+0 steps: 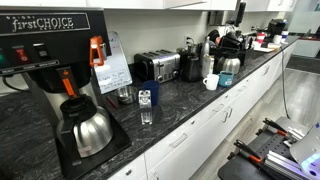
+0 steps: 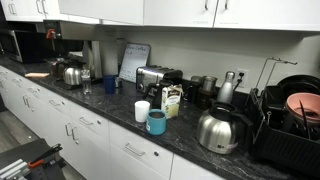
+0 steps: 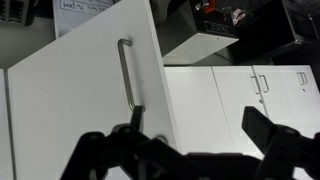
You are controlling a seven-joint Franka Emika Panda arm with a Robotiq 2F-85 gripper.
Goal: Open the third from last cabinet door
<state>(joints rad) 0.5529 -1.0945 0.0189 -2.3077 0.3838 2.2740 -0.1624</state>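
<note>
In the wrist view a white cabinet door (image 3: 70, 110) fills the left half and stands at an angle to the doors behind it, swung out. Its vertical metal bar handle (image 3: 126, 72) runs down to my left fingertip. My gripper (image 3: 195, 128) is open, with the left finger beside the handle's lower end and the right finger far off it. Nothing is between the fingers. Closed white doors (image 3: 215, 100) with small handles (image 3: 262, 83) lie beyond. In both exterior views the lower cabinet row (image 1: 215, 115) (image 2: 75, 130) shows under the counter; the swung door cannot be made out there.
The dark counter (image 1: 185, 95) carries a coffee maker (image 1: 60, 60), a steel carafe (image 1: 88, 130), a toaster (image 1: 157, 66), a kettle (image 2: 218, 128), mugs (image 2: 156, 122) and a dish rack (image 2: 292, 125). Part of the robot's black mounting table shows low beside the cabinets.
</note>
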